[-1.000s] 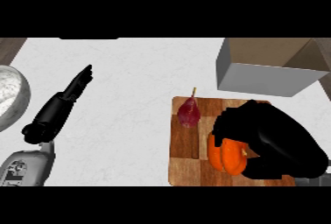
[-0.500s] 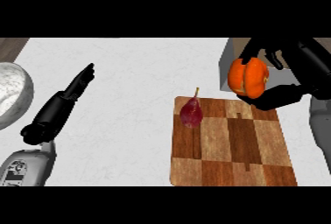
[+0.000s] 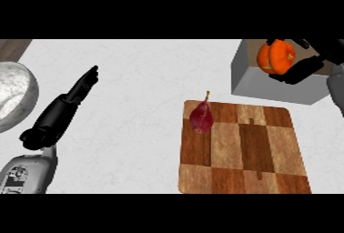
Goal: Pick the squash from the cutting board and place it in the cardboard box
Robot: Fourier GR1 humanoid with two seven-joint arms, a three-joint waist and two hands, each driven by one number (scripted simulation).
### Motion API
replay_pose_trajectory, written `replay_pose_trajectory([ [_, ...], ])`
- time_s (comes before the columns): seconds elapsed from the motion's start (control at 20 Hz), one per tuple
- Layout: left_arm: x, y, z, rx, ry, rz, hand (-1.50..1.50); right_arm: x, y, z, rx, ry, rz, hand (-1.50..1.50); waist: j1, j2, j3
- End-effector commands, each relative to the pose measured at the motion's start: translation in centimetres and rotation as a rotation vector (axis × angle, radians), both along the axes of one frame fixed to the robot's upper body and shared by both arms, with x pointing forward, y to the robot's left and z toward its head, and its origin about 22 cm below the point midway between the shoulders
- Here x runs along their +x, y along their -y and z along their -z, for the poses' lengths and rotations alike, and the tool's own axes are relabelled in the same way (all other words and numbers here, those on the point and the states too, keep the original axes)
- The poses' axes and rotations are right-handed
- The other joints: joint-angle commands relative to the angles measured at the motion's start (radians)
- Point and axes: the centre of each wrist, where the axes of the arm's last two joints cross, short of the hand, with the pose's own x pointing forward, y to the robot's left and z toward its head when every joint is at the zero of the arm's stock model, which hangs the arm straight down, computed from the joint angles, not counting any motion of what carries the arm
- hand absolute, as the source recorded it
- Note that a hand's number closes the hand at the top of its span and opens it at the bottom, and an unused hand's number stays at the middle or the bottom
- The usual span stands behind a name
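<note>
The orange squash [image 3: 275,57] hangs over the open top of the cardboard box [image 3: 272,86] at the upper right. My right hand [image 3: 304,63] is curled round it from the right side. The wooden cutting board [image 3: 242,150] lies below the box, with only a dark red pear [image 3: 201,117] on its upper left corner. My left hand [image 3: 67,107] rests on the counter at the left, fingers straight and pointing up and to the right, holding nothing.
A round white bowl or plate [image 3: 12,95] shows at the left edge, beside my left forearm. White counter lies between my left hand and the cutting board.
My right hand lifted the squash off the cutting board and carried it up and to the right, over the box. The left hand has stayed put.
</note>
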Motion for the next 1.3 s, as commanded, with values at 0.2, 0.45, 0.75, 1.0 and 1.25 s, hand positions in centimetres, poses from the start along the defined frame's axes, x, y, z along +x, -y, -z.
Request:
replay_pose_trajectory([
  [0.2,1.6,0.8,-0.4,0.002,-0.004,-0.013,0.00,3.6,3.3,2.1,-0.167,-0.221,-0.012,1.50,0.012,0.010,0.001],
  [0.45,0.4,-0.7,-0.5,0.007,0.023,0.016,0.00,4.2,5.2,2.1,-0.311,-0.358,0.023,1.50,0.027,0.009,0.000],
  [0.75,0.0,1.5,0.7,0.004,0.008,0.030,0.00,3.8,7.8,4.1,-0.192,-0.392,-0.229,-1.50,0.015,0.007,0.002],
  [1.0,1.0,1.1,-0.2,0.002,0.017,0.021,0.00,5.0,6.5,2.7,0.288,-0.268,-0.322,-1.50,0.020,0.011,0.004],
  [1.25,0.7,1.4,0.0,-0.012,0.005,0.014,0.00,4.6,8.2,5.0,0.779,-0.378,-0.242,-1.50,0.013,0.009,0.005],
])
